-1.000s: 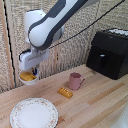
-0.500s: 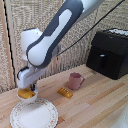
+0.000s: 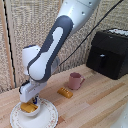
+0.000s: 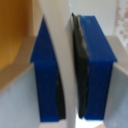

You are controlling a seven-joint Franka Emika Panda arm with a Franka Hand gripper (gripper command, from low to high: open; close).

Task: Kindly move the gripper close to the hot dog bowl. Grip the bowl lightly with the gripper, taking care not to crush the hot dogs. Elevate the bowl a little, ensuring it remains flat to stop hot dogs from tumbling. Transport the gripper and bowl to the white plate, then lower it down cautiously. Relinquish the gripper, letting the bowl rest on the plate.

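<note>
the gripper (image 3: pixel 31 101) pinches the hot dog bowl (image 3: pixel 29 109) rim from above, over the white plate (image 3: pixel 47 118).

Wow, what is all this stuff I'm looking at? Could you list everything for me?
Small round white bowl: one, white, just above the plate.
Yellow-orange hot dogs: count unclear, inside the bowl.
Large round white plate with patterned rim: one, near corner of the table, exterior view's left.
Loose yellow-orange hot dog: one, on the table beside the mug.
Pink mug: one, mid-table.
Black boxy appliance: one, exterior view's right.
Wooden table: one, light brown.
Robot arm: one, white and grey.
Gripper: one, blue pads clamping the bowl's rim.
</note>
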